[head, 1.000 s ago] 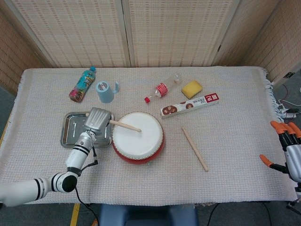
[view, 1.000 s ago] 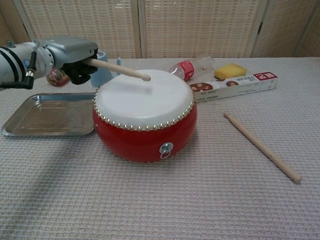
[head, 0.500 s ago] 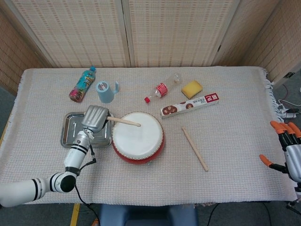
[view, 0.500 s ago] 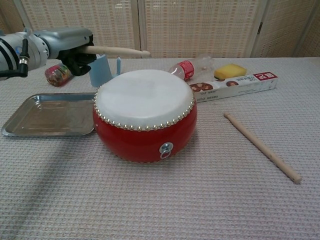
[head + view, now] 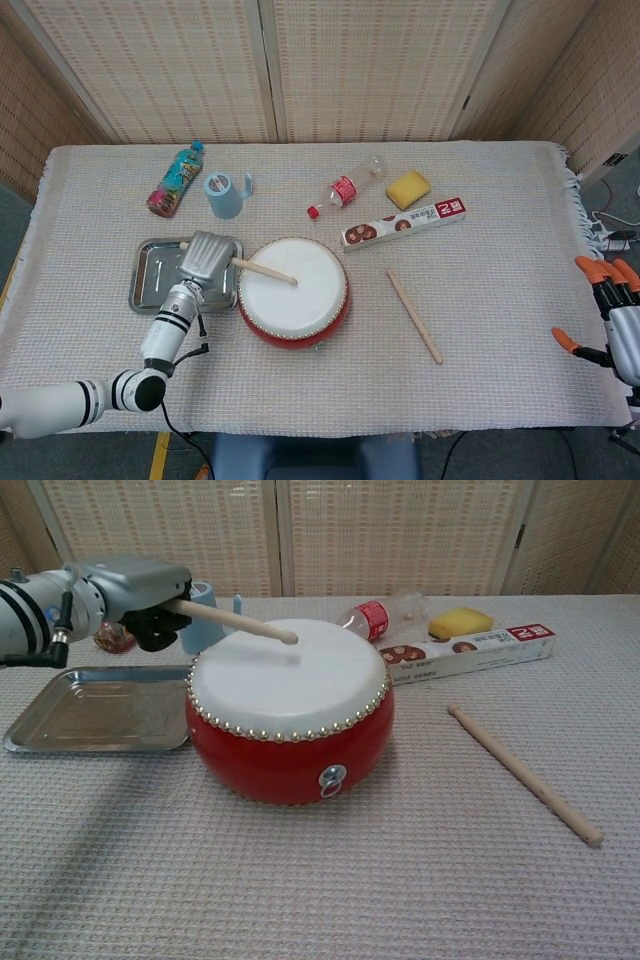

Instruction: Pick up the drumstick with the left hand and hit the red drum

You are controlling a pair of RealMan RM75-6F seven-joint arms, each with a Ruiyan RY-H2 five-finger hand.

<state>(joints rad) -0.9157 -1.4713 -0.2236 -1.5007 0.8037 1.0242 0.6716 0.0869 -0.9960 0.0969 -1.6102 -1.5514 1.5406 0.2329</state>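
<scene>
Two wooden sticks show — one drumstick (image 5: pixel 240 622) clamped in the left hand (image 5: pixel 140 592), its rounded tip just over the white skin of the red drum (image 5: pixel 290 715); a spare stick (image 5: pixel 414 316) lies on open woven cloth. The right hand (image 5: pixel 612 320) hangs past the table's edge, fingers apart.

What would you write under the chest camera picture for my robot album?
Left hand holds a drumstick over the red drum, while a second drumstick lies on the table.
</scene>
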